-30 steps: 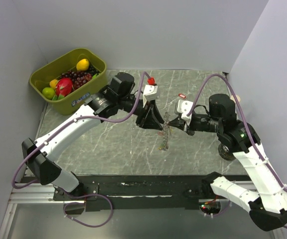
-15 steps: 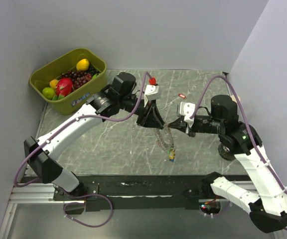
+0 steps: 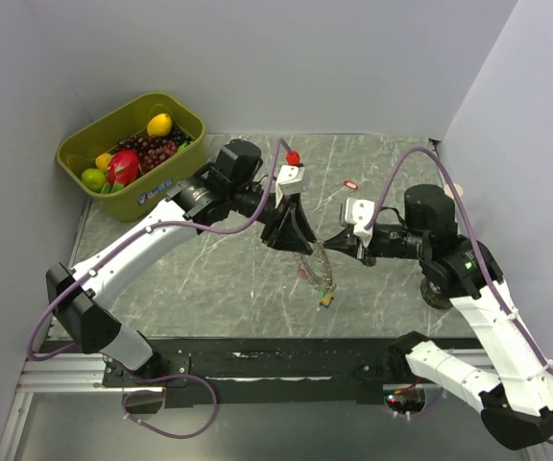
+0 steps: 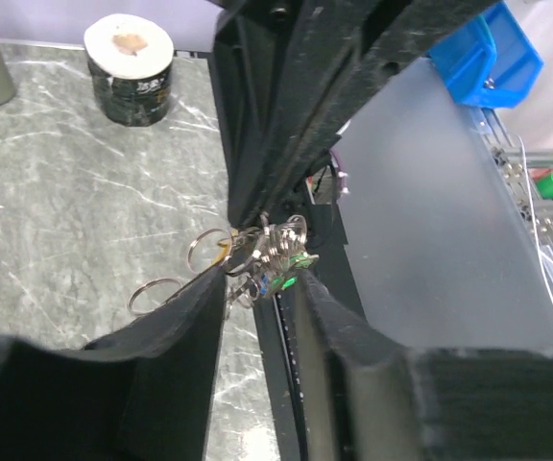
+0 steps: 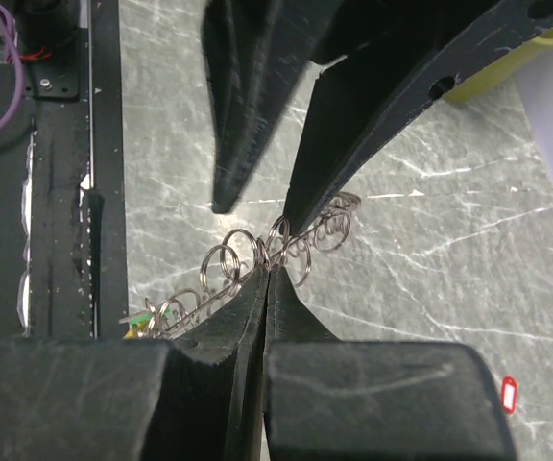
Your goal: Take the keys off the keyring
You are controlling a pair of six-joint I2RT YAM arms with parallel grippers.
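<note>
Right gripper (image 5: 267, 277) jaws pinched shut on keyring (image 5: 326, 227), holding it up; left gripper (image 4: 262, 274) jaws half-open round it, prob. to strip keys (image 3: 325, 299).

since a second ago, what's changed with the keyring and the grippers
The free end of the keyring chain, with the keys, now hangs further toward the near edge. The right gripper shifted slightly nearer, still shut on the chain. Unchanged: the left gripper open at the chain, the loose red key, the fruit bin.
</note>
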